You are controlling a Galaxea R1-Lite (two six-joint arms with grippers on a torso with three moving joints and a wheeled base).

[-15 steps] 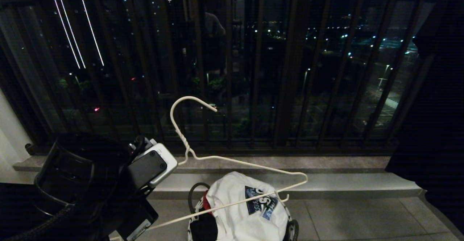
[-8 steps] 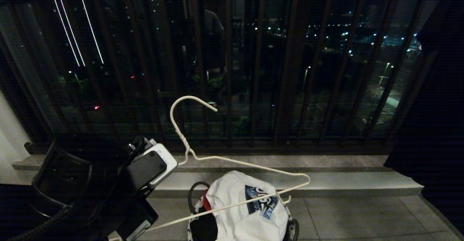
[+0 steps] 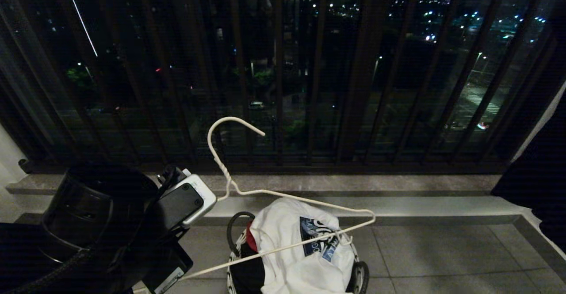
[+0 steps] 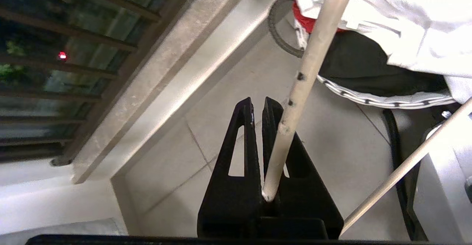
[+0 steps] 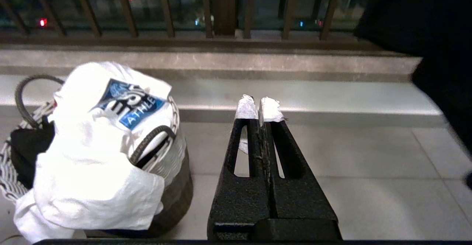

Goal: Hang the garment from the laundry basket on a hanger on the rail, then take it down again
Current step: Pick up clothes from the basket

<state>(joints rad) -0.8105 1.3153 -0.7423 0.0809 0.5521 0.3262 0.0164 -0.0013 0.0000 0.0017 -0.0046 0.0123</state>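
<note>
My left gripper point(image 4: 258, 107) is shut on the left shoulder of the thin white wire hanger point(image 4: 311, 53), which sits deep between its black fingers. In the head view the hanger point(image 3: 230, 118) hangs tilted over the laundry basket point(image 3: 360, 278), hook upward, while the left wrist shows at lower left. The white garment point(image 3: 292, 250) with its dark blue print is heaped on top of the basket point(image 5: 177, 171) and spills down its side point(image 5: 103, 142). My right gripper point(image 5: 259, 107) is shut on nothing, low beside the basket and outside the head view. The rail is out of view.
The dark brown railing point(image 3: 353, 86) with vertical bars runs across the back above a stone kerb point(image 3: 420, 205). A dark cloth point(image 3: 544, 183) hangs at the right edge. A red cloth point(image 3: 251, 241) and a black garment point(image 3: 247, 276) lie in the basket under the shirt.
The head camera has tipped downward: the railing's top bar has left the picture and more floor shows. The left arm and hanger keep their place in the view; both grippers stay shut.
</note>
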